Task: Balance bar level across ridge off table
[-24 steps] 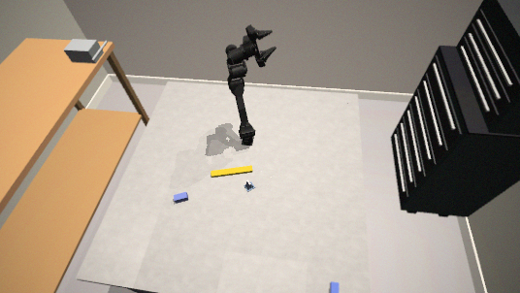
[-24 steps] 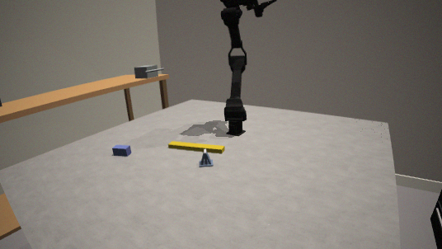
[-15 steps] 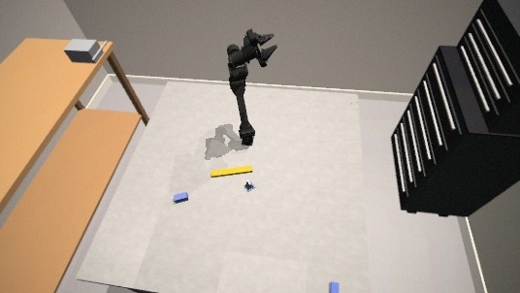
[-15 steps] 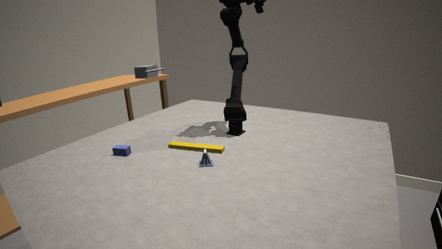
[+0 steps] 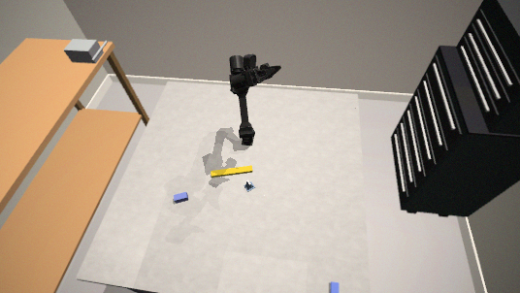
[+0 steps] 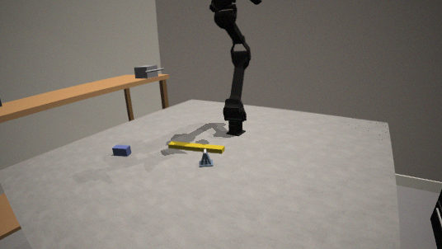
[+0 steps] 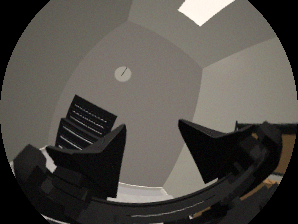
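Observation:
The yellow bar (image 5: pixel 232 172) (image 6: pixel 196 147) lies flat on the table (image 5: pixel 301 209) (image 6: pixel 289 194), between the arm's base and the ridge. The small blue-grey ridge (image 5: pixel 249 186) (image 6: pixel 205 161) stands upright near the bar's right end, on its side away from the base, with nothing on its top. My gripper (image 5: pixel 278 68) (image 7: pixel 152 125) is open and empty, raised high above the table near the arm's base, far from bar and ridge. The wrist view shows walls and ceiling between the fingers, no bar or ridge. The gripper is mostly cut off at the top of the exterior view.
A blue block (image 5: pixel 180 197) (image 6: pixel 121 151) lies left of the bar. Another blue block (image 5: pixel 334 287) is at the bottom edge of the top view. A wooden bench (image 5: pixel 44 92) (image 6: pixel 82 95) with a grey box (image 5: pixel 82 50) (image 6: pixel 146 72) stands left, a black cabinet (image 5: pixel 446 170) right.

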`<state>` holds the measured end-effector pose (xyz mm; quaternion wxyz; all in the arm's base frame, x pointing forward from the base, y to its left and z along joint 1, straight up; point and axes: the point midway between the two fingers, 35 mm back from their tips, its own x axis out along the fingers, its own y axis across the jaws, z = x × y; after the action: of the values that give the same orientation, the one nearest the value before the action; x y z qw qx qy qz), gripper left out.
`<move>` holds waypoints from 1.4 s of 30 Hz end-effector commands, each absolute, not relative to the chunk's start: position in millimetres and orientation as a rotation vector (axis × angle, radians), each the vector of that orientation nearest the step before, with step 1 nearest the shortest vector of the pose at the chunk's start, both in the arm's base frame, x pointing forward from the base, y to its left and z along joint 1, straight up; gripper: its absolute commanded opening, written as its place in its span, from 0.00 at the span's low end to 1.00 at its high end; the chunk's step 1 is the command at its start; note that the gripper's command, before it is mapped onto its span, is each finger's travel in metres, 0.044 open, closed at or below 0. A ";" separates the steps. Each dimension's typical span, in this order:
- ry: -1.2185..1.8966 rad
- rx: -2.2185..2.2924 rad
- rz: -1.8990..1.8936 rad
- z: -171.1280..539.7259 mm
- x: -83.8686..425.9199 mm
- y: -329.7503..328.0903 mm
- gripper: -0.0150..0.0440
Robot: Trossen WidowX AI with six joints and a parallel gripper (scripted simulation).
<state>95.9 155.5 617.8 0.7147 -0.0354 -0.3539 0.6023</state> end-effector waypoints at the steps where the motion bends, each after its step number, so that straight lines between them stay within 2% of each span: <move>1: -0.626 0.045 1.266 605.4 140.5 155.4 0.79; 13: -0.153 0.408 0.934 532.6 271.7 129.2 0.79; 22: 0.175 0.663 0.615 446.6 339.0 86.7 0.79; 33: 0.484 0.872 0.214 340.7 370.2 32.0 0.79; 42: 0.753 0.988 -0.184 245.1 356.9 -16.4 0.79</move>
<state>365.0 -3.4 272.1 0.8322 0.4523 0.3190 -0.0321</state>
